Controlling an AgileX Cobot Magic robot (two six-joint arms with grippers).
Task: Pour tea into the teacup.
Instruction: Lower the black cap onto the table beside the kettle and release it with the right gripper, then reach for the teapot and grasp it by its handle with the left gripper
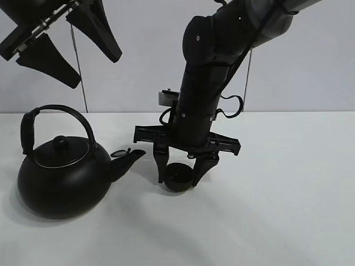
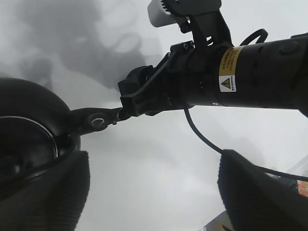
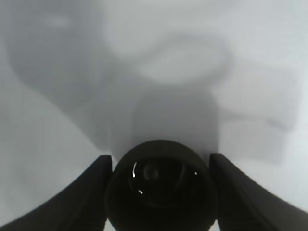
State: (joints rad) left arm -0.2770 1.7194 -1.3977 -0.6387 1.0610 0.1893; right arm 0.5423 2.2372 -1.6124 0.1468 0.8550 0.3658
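**Exterior high.** The kettle [image 1: 58, 177] sits on the white counter [image 1: 288, 221] at the left, with its handle [image 1: 55, 113] arched upright. Its spout [image 1: 130, 158] is aimed right at the cup [image 1: 178, 183], which stands near the centre, just beside the spout tip. The right end effector [image 1: 178, 173] comes straight down over the cup with a finger on each side, clamped on it. The left end effector [image 1: 94, 69] hangs high above the kettle, spread wide and holding nothing. The step in hand looks to be setting the cup down and letting go of it. To take the handle next, lower the left end effector onto the crown of the arch, close across it and lift until the spout clears the cup's rim. Then tip slowly while the cup stands by itself on the counter.

**Left wrist.** The kettle [image 2: 24, 120] and its spout [image 2: 96, 120] lie below, and the right arm [image 2: 250, 72] crosses just past the spout tip. This end effector's fingers [image 2: 43, 192] stand well apart. The descent should keep to the handle side, clear of that arm.

**Right wrist.** The cup [image 3: 159, 192] fills the gap between the fingers [image 3: 72, 202], its wall touching both. It stands upright with its mouth up and its axis vertical. Being round, it has no heading and no long side, so it can take a pour from any direction. Something glints inside; I cannot tell whether it is liquid. The kettle's long axis, from handle foot to spout, already runs toward the cup, so it should need no turning.
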